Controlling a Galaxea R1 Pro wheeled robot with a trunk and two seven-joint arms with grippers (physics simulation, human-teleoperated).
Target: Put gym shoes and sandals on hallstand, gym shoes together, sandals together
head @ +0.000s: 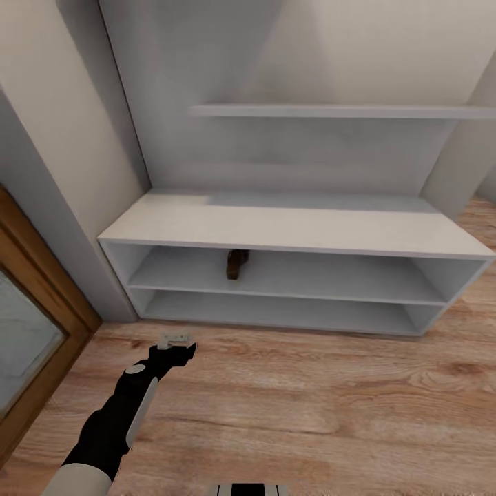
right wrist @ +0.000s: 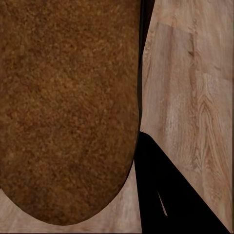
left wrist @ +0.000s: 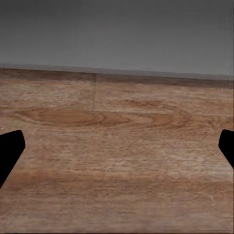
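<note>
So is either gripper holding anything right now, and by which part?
The left gripper is open over the corridor floor, holding nothing. The right wrist view shows a sandal sole close up; whether it is gripped, and where, cannot be told.

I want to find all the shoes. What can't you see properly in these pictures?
- Sandal, head view: near the front of the upper compartment, only its far end hidden under the hallstand top.
- Brown footbed, right wrist view: so close that its edges are cut off; whether the fingers grip it is unclear.
- Left gripper: only the fingers' dark tips show at the frame edges.
</note>
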